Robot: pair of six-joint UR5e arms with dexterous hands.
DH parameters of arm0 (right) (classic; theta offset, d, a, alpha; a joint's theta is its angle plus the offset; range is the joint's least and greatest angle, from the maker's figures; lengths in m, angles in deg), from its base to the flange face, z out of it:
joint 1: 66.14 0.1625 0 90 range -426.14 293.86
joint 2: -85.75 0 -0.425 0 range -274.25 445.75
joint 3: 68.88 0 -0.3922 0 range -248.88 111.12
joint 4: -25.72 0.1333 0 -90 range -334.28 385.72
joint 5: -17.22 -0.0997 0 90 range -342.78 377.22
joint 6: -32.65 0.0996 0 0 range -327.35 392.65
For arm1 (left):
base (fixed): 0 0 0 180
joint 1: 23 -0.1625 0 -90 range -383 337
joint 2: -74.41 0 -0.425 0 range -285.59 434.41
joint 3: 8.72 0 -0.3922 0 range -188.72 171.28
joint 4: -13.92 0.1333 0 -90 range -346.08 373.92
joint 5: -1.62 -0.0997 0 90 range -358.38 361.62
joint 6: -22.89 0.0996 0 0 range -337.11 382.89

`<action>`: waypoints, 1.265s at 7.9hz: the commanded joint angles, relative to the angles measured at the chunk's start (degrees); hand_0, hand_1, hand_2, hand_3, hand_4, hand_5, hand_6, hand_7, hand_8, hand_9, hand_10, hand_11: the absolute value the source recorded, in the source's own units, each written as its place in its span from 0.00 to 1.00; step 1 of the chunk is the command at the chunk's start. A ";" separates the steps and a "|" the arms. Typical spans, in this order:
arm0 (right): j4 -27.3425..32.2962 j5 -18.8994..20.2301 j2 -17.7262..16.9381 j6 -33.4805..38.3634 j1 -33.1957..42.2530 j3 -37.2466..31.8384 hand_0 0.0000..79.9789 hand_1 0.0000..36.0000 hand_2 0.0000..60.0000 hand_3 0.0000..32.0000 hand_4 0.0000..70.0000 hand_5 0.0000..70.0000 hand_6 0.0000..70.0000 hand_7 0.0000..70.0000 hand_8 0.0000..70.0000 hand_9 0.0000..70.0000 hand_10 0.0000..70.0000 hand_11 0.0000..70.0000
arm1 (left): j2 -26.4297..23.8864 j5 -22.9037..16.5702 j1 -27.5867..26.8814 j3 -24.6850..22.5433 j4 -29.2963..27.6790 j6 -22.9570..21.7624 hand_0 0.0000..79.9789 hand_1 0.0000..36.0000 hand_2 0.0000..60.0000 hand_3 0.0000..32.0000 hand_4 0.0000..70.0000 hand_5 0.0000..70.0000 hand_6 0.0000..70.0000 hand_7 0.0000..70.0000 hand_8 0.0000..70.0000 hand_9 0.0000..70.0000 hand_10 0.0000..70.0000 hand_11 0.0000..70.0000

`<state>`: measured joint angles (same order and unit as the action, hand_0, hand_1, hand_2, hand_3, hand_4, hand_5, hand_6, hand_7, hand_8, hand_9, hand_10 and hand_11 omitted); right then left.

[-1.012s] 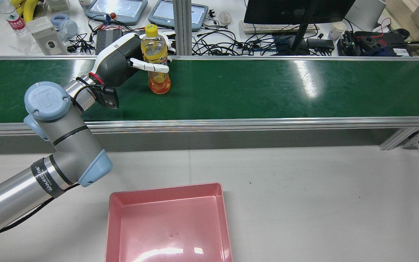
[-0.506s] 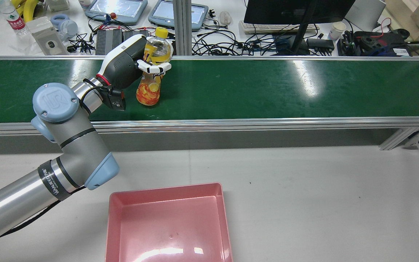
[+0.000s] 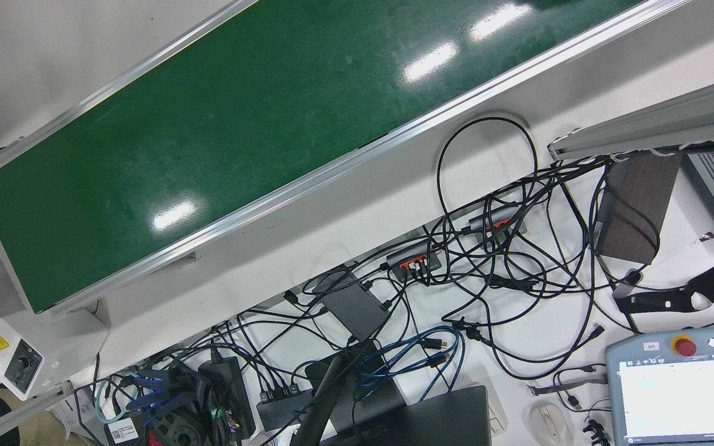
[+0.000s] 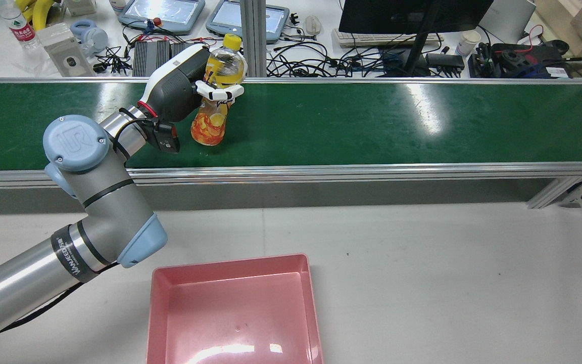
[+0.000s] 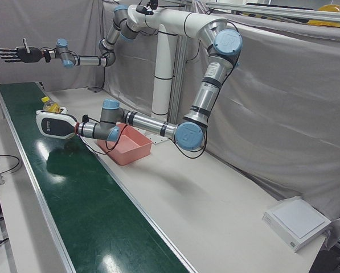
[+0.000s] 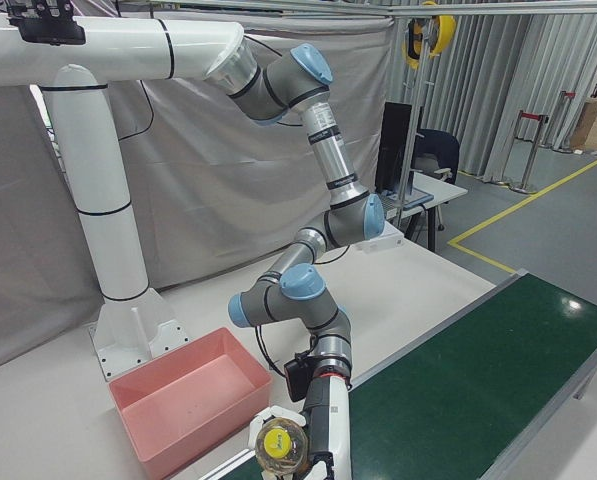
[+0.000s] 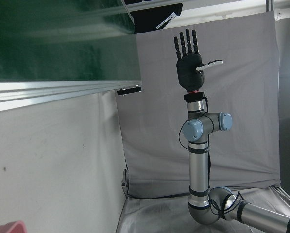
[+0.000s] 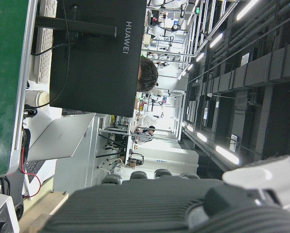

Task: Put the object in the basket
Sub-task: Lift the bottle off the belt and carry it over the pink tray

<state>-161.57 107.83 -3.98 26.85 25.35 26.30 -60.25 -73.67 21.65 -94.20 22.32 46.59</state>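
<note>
One bottle (image 4: 217, 91) tilts in our left hand (image 4: 182, 86), fingers wrapped around it above the green belt (image 4: 372, 121). Our right hand (image 5: 15, 54) hangs spread and empty. We see the pink basket (image 4: 235, 313) bare.

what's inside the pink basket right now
Nothing: the pink basket shows only its bare floor. Its near edge is cut off in the rear view. The bottle is in the left robot hand.

"HUAWEI" on the monitor (image 8: 98, 51) back; "UR" on the arm joint cap (image 4: 75, 143); "UNIVERS…", probably cut off, on the tablet (image 3: 682, 390)

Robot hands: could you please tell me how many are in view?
2. The left hand grips the bottle over the green belt; the right hand is raised in the air, open, holding nothing.
</note>
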 commanded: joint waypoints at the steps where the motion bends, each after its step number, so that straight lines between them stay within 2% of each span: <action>1: 0.00 0.00 0.00 0.00 0.09 0.00 0.00 0.00 0.00 0.00 0.00 0.00 0.00 0.00 0.00 0.00 0.00 0.00 | 0.37 -0.46 -1.31 -5.46 3.37 -0.06 0.60 0.88 1.00 0.00 1.00 1.00 0.89 1.00 1.00 1.00 1.00 1.00; 3: 0.00 0.00 0.00 0.00 0.09 0.00 0.00 0.00 0.00 0.00 0.00 0.00 0.00 0.00 0.00 0.00 0.00 0.00 | 1.76 -0.55 -3.25 -10.99 6.62 0.20 0.60 0.89 1.00 0.00 0.97 1.00 0.84 1.00 1.00 1.00 0.99 1.00; 5: 0.00 0.00 0.00 0.00 0.00 0.00 0.00 0.00 0.00 0.00 0.00 0.00 0.00 0.00 0.00 0.00 0.00 0.00 | 6.85 -0.47 -5.96 -19.07 9.78 0.38 0.61 0.90 1.00 0.00 0.91 1.00 0.80 1.00 1.00 1.00 0.98 1.00; 7: 0.00 0.00 0.00 0.00 0.09 0.00 0.00 0.00 0.00 0.00 0.00 0.00 0.00 0.00 0.00 0.00 0.00 0.00 | 11.16 -0.38 -9.56 -21.38 9.80 0.73 0.60 0.88 1.00 0.00 0.86 1.00 0.77 1.00 1.00 1.00 0.97 1.00; 8: 0.00 0.00 0.00 0.00 0.09 0.00 0.00 0.00 0.00 0.00 0.00 0.00 0.00 0.00 0.00 0.00 0.00 0.00 | 11.44 -0.38 -11.41 -21.39 9.80 0.82 0.60 0.87 1.00 0.00 0.82 1.00 0.75 1.00 1.00 1.00 0.98 1.00; 10: 0.00 0.00 0.00 0.00 0.09 0.00 0.00 0.00 0.00 0.00 0.00 0.00 0.00 0.00 0.00 0.00 0.00 0.00 | 11.44 -0.29 -16.14 -22.18 9.80 1.08 0.61 0.87 1.00 0.00 0.82 1.00 0.72 1.00 1.00 1.00 0.96 1.00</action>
<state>-161.57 107.83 -3.98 26.85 25.43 26.30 -49.22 -74.06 10.44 -115.48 32.09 47.39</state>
